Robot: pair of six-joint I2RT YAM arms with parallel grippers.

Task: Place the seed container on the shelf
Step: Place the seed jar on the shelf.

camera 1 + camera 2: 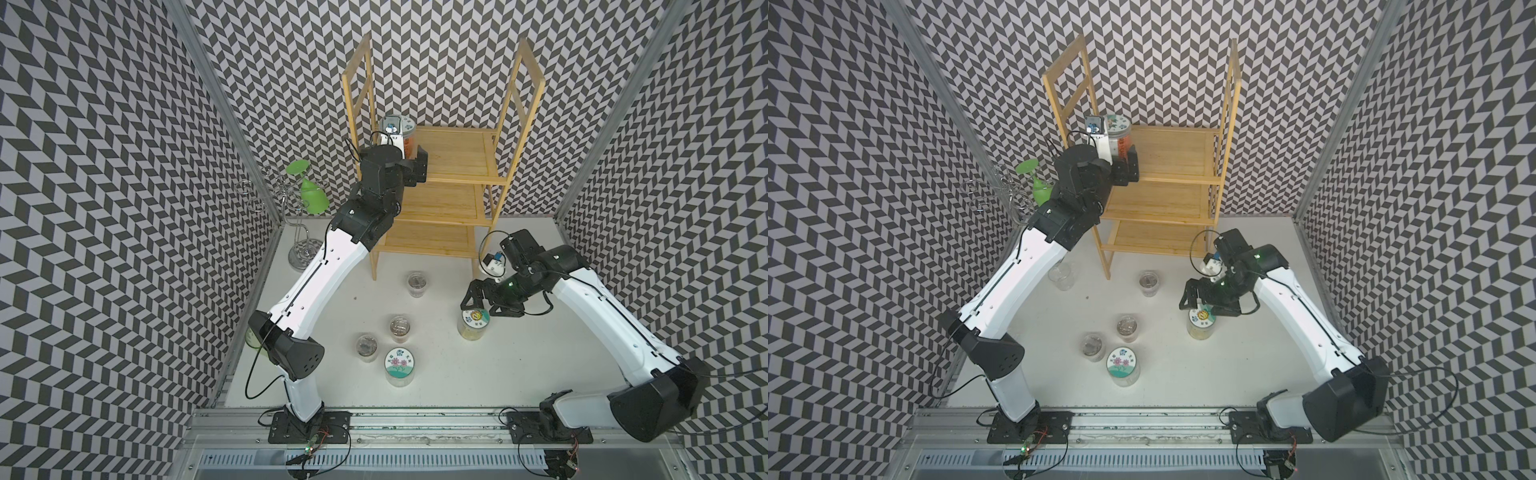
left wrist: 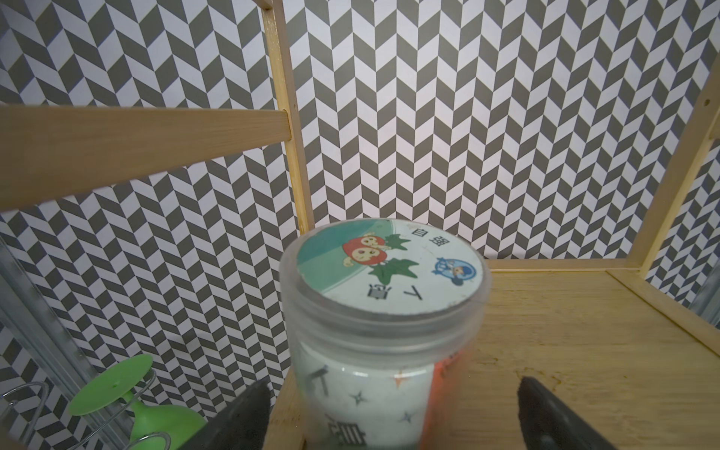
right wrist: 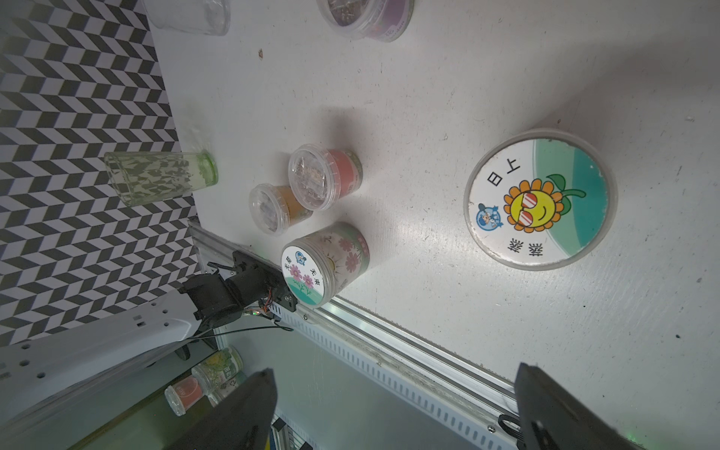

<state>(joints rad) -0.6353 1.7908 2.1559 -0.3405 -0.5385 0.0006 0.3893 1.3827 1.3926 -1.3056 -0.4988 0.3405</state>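
at the shelf (image 1: 457,162), top tier, left edge, left gripper (image 2: 392,383) spread wide, a finger either side of the seed container (image 2: 385,272), not touching; container upright on that tier; right gripper (image 3: 395,370) spread too, over a sunflower-lid jar (image 3: 539,198) on the table (image 1: 457,374)

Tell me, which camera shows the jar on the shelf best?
The left wrist view: the jar fills it, lid clear. Both top views show it small, partly hidden by the left arm. The right wrist view misses it.
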